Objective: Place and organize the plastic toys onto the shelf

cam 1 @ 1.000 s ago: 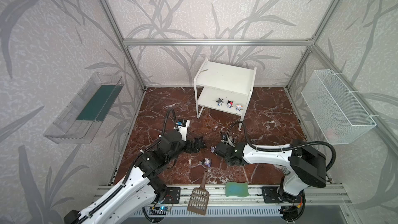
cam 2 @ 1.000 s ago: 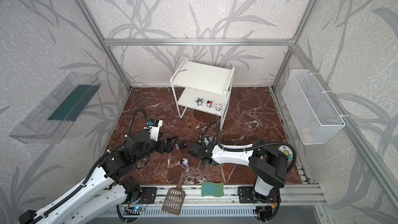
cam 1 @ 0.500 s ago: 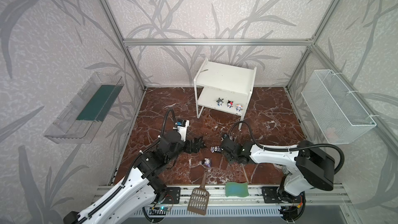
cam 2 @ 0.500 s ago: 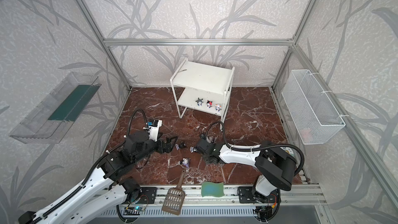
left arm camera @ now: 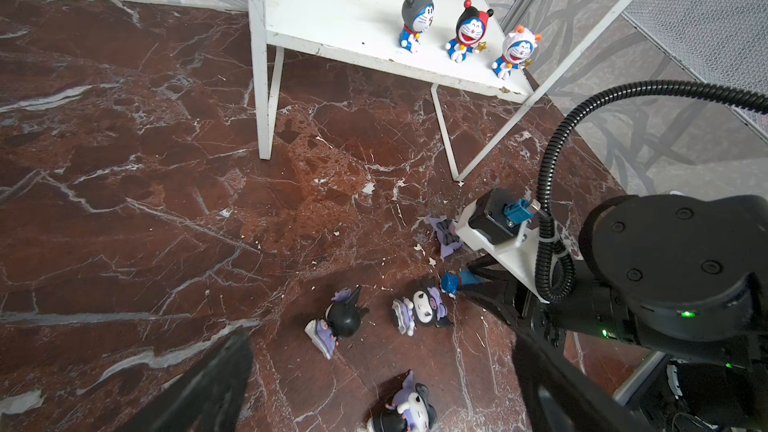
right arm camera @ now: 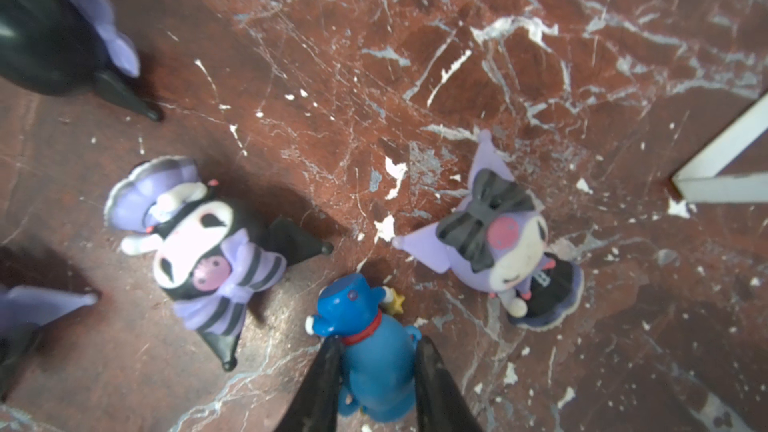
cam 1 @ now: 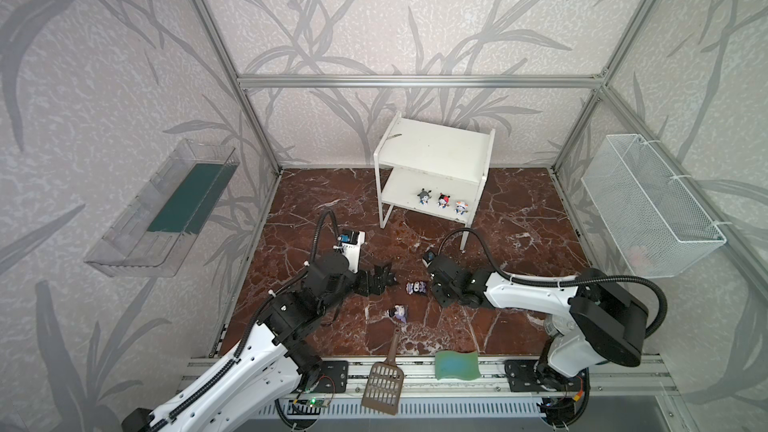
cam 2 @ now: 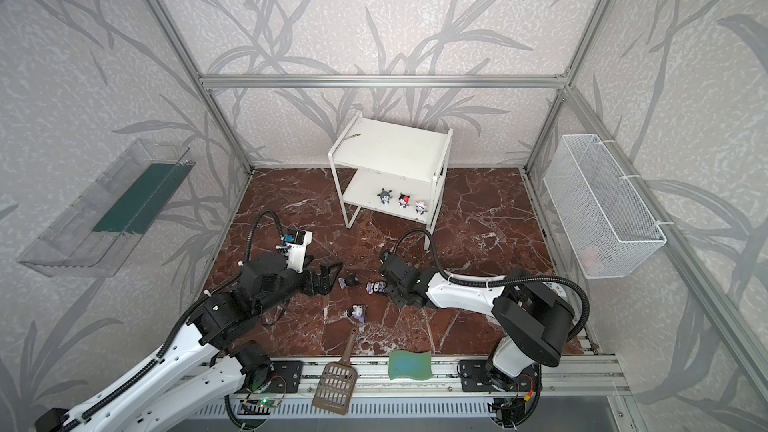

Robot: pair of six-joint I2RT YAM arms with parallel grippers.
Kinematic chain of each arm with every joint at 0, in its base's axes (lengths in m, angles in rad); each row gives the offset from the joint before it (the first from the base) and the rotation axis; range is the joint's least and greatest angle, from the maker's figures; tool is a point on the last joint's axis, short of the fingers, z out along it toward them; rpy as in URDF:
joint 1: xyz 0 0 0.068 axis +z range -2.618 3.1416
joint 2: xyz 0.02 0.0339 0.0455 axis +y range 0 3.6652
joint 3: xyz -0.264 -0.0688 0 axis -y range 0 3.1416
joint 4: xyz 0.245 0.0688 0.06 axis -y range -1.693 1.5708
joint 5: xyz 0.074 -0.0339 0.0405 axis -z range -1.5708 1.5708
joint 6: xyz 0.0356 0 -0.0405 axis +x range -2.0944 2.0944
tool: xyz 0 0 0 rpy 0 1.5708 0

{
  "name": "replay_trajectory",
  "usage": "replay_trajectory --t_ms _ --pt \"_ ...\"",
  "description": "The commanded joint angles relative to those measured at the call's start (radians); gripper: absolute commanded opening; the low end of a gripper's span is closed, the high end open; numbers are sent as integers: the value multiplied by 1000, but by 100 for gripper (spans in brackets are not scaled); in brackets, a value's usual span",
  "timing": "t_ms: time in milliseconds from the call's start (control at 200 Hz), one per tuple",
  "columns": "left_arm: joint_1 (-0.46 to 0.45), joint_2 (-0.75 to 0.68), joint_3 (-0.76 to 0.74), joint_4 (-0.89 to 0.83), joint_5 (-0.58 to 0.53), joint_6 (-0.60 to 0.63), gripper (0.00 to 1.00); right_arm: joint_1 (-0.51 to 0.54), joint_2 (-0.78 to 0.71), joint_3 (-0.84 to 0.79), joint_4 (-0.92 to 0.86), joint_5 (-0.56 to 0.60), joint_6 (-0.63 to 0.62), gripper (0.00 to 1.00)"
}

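Lengthwise in right end effector (right arm camera: 376, 344): blue figurine (right arm camera: 368, 371)

text: none readable | purple toy (right arm camera: 505, 243): white mark on black shirt, too blurred

In the right wrist view the right gripper (right arm camera: 378, 344), fingers (right arm camera: 324, 384) running off the edge, covers both sides of the head of the blue figurine (right arm camera: 357, 313), and a black and purple figurine (right arm camera: 50, 22) is blurred and cropped. In the left wrist view a purple-eared figurine (left arm camera: 401, 413) is cut by the edge and a lilac figurine (left arm camera: 444, 236) lies half behind the right arm's camera mount (left arm camera: 494, 226). In both top views the pinkish thing (cam 1: 638, 253) in the wire basket (cam 1: 648, 184) is too faint to identify.
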Motion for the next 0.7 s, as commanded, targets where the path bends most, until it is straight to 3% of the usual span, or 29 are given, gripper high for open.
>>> replay_trajectory --t_ms 0,155,270,560,695 --pt "-3 -7 -15 3 0 -3 99 -15 -15 -20 -8 -70 -23 24" --pt "-4 -18 -21 4 -1 -7 99 -63 -88 -71 31 -209 12 23" --pt "-4 -20 -27 16 2 -10 99 -68 -124 -88 1 -226 6 23" --pt "-3 -9 -24 19 5 -2 99 -59 -120 -90 1 -218 -61 53" --pt "-4 -10 -24 19 5 -2 99 -54 -88 -72 -14 -179 -87 57"
